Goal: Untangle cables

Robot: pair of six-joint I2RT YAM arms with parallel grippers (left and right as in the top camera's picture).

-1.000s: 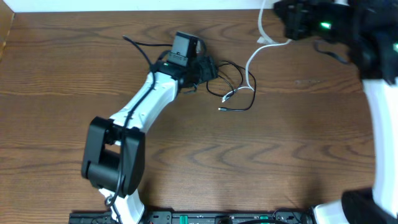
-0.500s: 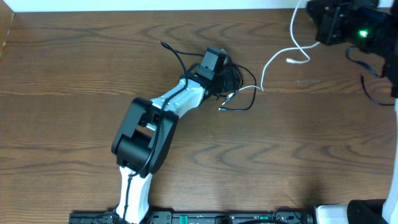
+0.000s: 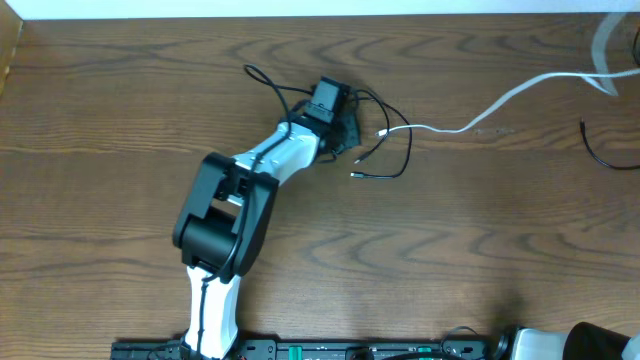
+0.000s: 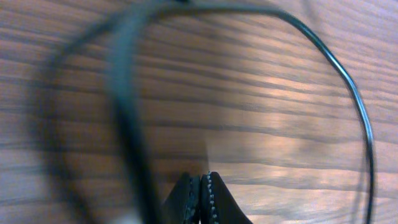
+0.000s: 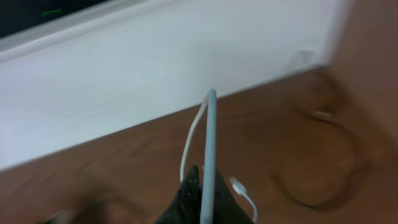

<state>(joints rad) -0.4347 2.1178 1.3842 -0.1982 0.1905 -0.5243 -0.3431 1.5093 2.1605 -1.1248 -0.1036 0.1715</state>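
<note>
The thin black cable (image 3: 398, 163) lies in loose loops in the middle of the table, with a small plug (image 3: 356, 175) at its front end. My left gripper (image 3: 344, 128) sits on the left side of those loops. In the left wrist view its jaws (image 4: 202, 186) are pressed shut, and the black cable (image 4: 357, 106) arcs around them. A blurred strand passes just left of the fingers, and no grip on it shows. The white cable (image 3: 500, 100) runs in a gentle curve from the tangle to the right edge. My right gripper (image 5: 202, 182) is shut on the white cable (image 5: 210, 130).
A thicker black cord (image 3: 600, 155) curls on the table at the far right, also seen as the dark cord (image 5: 336, 165) in the right wrist view. A white wall (image 5: 155, 62) borders the table's back edge. The left arm's body (image 3: 225, 215) crosses the table's front left.
The left gripper has closed at the black loops. The right arm has moved right, out of the overhead view, drawing the white cable out into a long, gentle curve.
</note>
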